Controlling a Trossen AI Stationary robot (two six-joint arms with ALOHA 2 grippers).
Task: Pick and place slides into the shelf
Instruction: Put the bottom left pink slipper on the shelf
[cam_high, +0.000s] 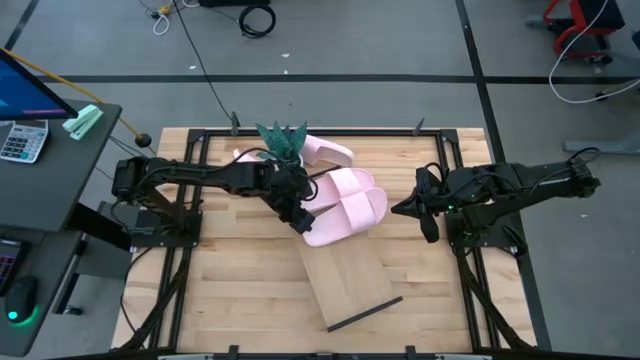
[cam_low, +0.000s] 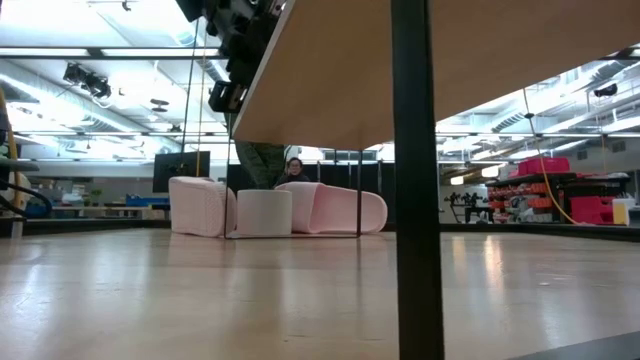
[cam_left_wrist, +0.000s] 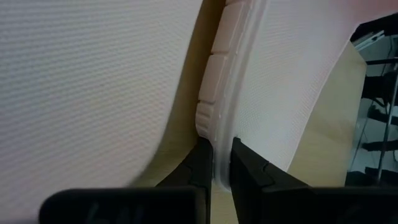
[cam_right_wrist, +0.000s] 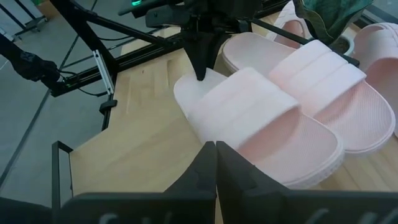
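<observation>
Two pale pink slides lie side by side at the far end of the shelf (cam_high: 350, 285), a light-wood board with a black rail (cam_high: 365, 313) at its near end. My left gripper (cam_high: 300, 216) is shut on the nearer slide (cam_high: 340, 225) (cam_right_wrist: 261, 124). The second slide (cam_high: 352, 190) (cam_right_wrist: 323, 87) lies just beyond it. A third slide (cam_high: 326, 151) rests on the tabletop farther back. My right gripper (cam_high: 398, 208) (cam_right_wrist: 215, 155) is shut, close beside the two slides on their right. In the low view the board (cam_low: 330, 70) spans overhead and slides (cam_low: 335, 210) show beyond it. My left gripper pinches the nearer slide's sole edge (cam_left_wrist: 216, 134) at its end (cam_right_wrist: 186, 93), toward the table's left. The edge sits between its two fingers (cam_left_wrist: 200, 165). They come from above, slanting down. The rest of the slide lies flat. My right gripper: whether it touches the slides, I cannot tell.
A green plant (cam_high: 283, 140) stands at the far side beside the third slide. Black arm frames (cam_high: 175, 215) flank the table left and right. A desk with a calculator (cam_high: 22, 140) stands beyond the left edge. Bare butcher-block tabletop (cam_high: 220, 290) lies near left.
</observation>
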